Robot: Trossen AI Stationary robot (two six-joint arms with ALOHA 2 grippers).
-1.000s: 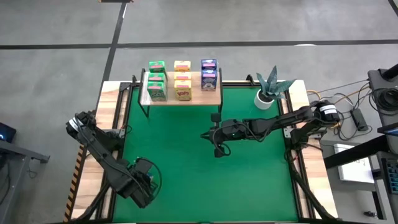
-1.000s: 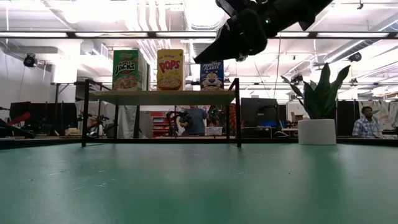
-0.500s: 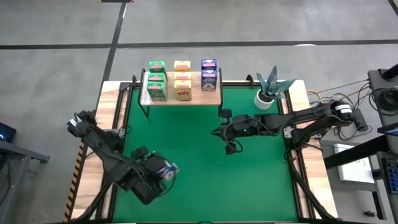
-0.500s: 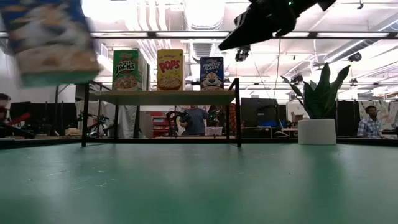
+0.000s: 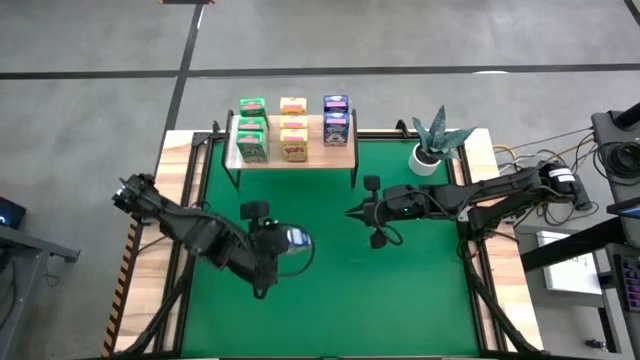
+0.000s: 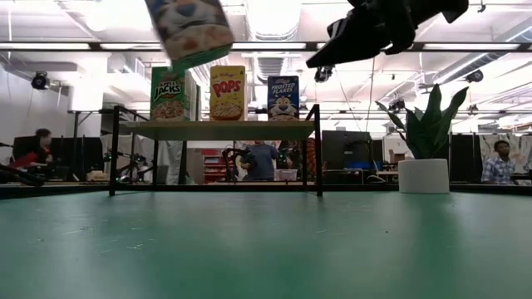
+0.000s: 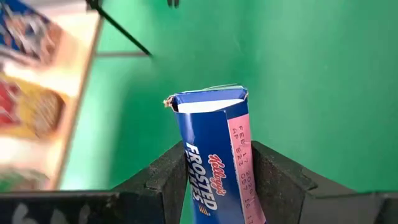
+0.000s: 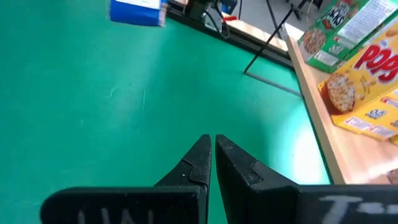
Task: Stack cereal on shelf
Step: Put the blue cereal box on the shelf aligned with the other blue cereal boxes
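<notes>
Nearest the front edge of the green mat [image 5: 330,300], left gripper [image 5: 283,243] up off the table, fingers [image 7: 168,180] clamped on either side of a blue Frosted Flakes box [image 7: 217,155], torn top flap facing away from the wrist. Same box [image 6: 189,29] floating high in the low view, tilted, well above the mat and short of the shelf. From overhead, just a blue patch [image 5: 296,238] at the end of the left arm, over the mat's left-centre. A little further across, right gripper [image 5: 352,212] hanging over the middle of the mat, fingers [image 8: 202,158] pressed together with nothing between them, apart from both box and shelf. Further back, the shelf [image 5: 345,158] along the mat's far edge, pale plank top on thin black legs. On it, three columns of cereal: green Apple Jacks boxes [image 5: 251,128] on the left, yellow Corn Pops boxes [image 5: 293,128] in the middle, blue Frosted Flakes boxes [image 5: 337,118] on the right, only two of those showing from above. Beside the shelf at the far right corner, a potted plant [image 5: 432,145] in a white pot. Beyond the table, seen low and level, people in the room: one [image 6: 264,159] framed between the shelf legs, one [image 6: 499,162] at the far right, one [image 6: 37,149] at the far left.
</notes>
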